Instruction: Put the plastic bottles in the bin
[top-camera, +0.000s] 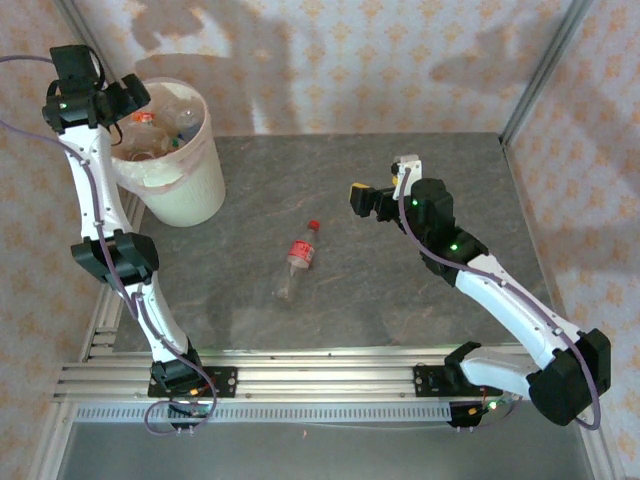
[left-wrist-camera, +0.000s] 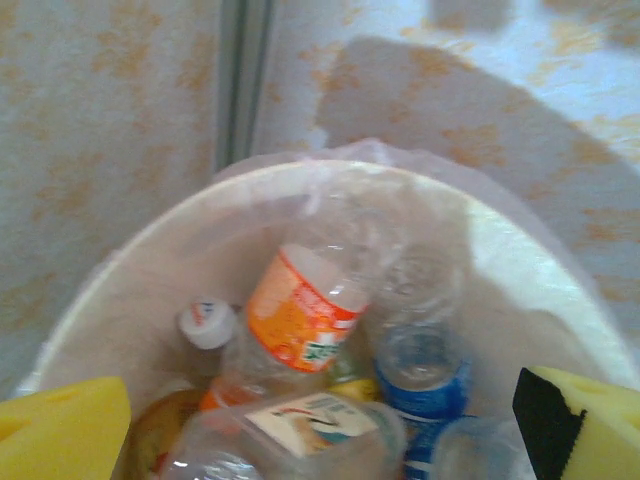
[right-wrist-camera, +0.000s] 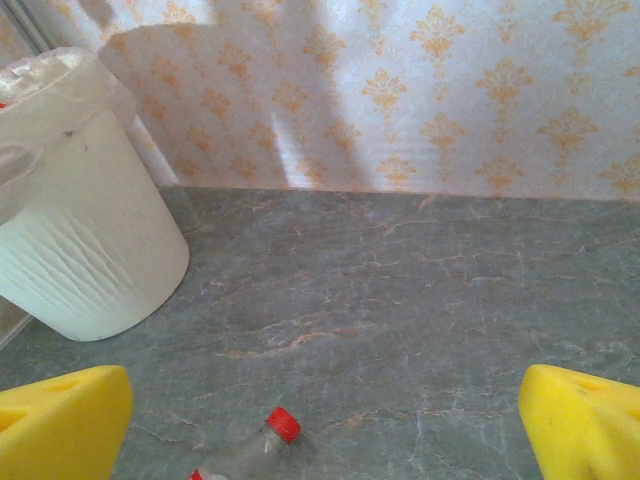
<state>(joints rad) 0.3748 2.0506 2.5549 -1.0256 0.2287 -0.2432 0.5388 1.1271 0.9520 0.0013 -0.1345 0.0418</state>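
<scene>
My left gripper (top-camera: 128, 97) hung over the bin (top-camera: 190, 200), its pads spread wide with nothing between them. My right gripper (top-camera: 380, 183) was just as wide and empty above the table (top-camera: 380, 295), near the lone bottle (top-camera: 300, 256), which lay on its side at mid-table, well apart from the bin. I judged two risks. That round bottle might roll away if one finger touched it before the other. My left fingers, close to the rim, might also snag the liner bag (left-wrist-camera: 340, 160) and tug the bin over as they lifted off. I counted one bin, two grippers, one bottle on the table, and perhaps seven bottles (left-wrist-camera: 300, 320) heaped in the bin, though the blurred wrist view left me unsure.
</scene>
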